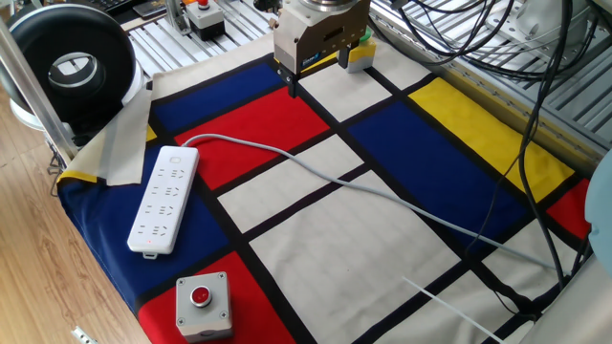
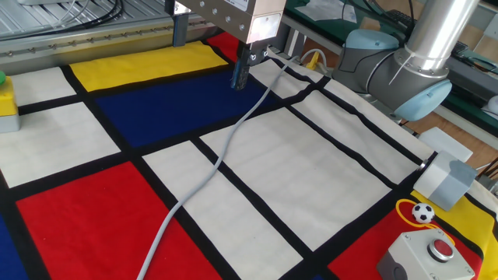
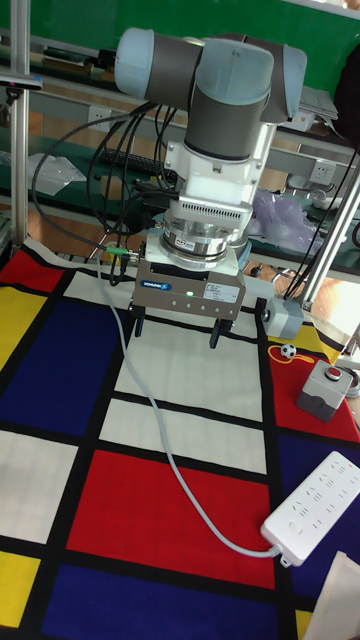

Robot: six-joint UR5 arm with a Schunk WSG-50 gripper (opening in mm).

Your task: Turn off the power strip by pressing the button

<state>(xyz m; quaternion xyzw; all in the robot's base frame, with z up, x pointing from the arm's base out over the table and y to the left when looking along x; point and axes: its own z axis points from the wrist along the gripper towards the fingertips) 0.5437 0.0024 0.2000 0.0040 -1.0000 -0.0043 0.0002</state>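
Note:
The white power strip (image 1: 164, 199) lies flat near the cloth's left edge, also low right in the tall view (image 3: 320, 505). Its pale grey cable (image 1: 382, 196) runs off across the checked cloth. The button (image 1: 175, 156) is a faint round mark at the strip's cable end. My gripper (image 3: 177, 330) hangs over the far side of the cloth (image 1: 320, 75), well away from the strip. The tall view shows its two fingers spread wide, open, with nothing between them. In the other fixed view only one dark finger (image 2: 240, 75) shows, just above the cloth beside the cable.
A grey box with a red button (image 1: 203, 304) sits near the strip's free end. A yellow box with a green button (image 1: 359, 55) stands just behind the gripper. A small football (image 2: 422, 212) and a grey block (image 2: 447, 180) lie at the cloth's edge. A black round device (image 1: 72, 67) is at the far left.

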